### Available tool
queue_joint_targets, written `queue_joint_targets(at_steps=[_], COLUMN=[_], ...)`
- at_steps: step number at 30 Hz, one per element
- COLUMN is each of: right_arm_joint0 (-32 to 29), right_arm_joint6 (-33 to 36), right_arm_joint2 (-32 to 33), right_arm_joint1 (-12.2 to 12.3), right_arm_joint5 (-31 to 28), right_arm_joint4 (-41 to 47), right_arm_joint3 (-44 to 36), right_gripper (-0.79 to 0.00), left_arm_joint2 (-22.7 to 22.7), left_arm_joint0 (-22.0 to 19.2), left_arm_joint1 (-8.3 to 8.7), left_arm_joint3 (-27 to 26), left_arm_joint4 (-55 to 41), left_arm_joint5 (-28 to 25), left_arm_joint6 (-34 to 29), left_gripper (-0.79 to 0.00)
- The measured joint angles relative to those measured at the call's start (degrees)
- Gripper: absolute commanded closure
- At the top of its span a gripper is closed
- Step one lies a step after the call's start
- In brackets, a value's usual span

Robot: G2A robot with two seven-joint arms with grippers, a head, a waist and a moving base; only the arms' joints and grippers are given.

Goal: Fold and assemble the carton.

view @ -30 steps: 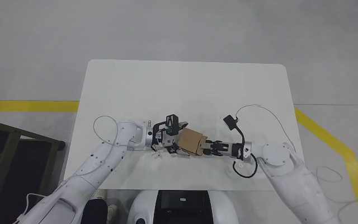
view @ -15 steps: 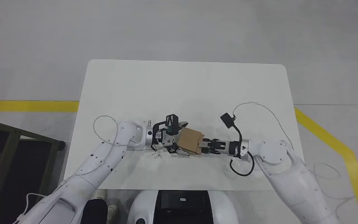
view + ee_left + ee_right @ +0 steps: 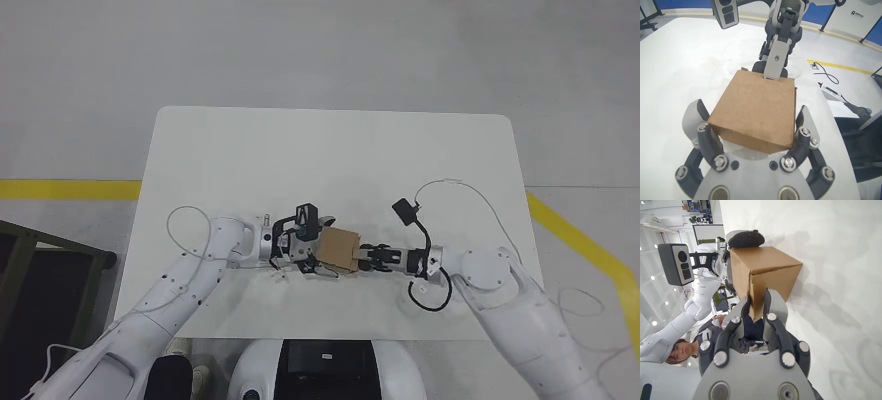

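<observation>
The left pincer (image 3: 752, 113) is open around the brown cardboard carton (image 3: 757, 111); the right pincer (image 3: 757, 297) is pinching its end edge (thin board), so pushing harder could crumple it.

We take this for a robotics lab: grey floor (image 3: 320, 50) with yellow lines (image 3: 70, 189) beside the bench (image 3: 420, 150), blue partitions (image 3: 814, 19) beyond it.

White arms (image 3: 180, 290), grey fingers (image 3: 689, 117) with black pads (image 3: 703, 111), silver screws (image 3: 721, 160), dark wrist cameras (image 3: 675, 264).
</observation>
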Motion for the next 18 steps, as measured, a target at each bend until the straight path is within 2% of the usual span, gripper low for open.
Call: queue_joint_targets(at_steps=[8, 10, 12, 18], right_arm_joint0=[-1.91, -2.22, -2.51, -3.86], right_arm_joint6=[0.24, 0.41, 0.48, 1.00], right_arm_joint2=[2.38, 2.72, 3.08, 4.17], right_arm_joint1=[0.57, 0.66, 0.75, 1.13], right_arm_joint5=[-0.42, -0.56, -0.68, -0.25], right_arm_joint4=[0.26, 0.36, 0.38, -0.26], right_arm_joint3=[-1.48, -1.69, -1.89, -2.49], right_gripper=[-0.225, -0.206, -0.145, -0.108], left_arm_joint2=[-0.10, -0.10, -0.09, -0.07], left_arm_joint0=[0.05, 0.06, 0.06, 0.04], left_arm_joint1=[0.10, 0.11, 0.13, 0.17], left_arm_joint3=[0.10, 0.10, 0.10, 0.11], left_arm_joint4=[0.17, 0.19, 0.20, 0.21], left_arm_joint5=[0.00, 0.00, 0.00, 0.00], left_arm_joint6=[0.18, 0.21, 0.24, 0.30], left_gripper=[-0.785, -0.785, -0.785, -0.785])
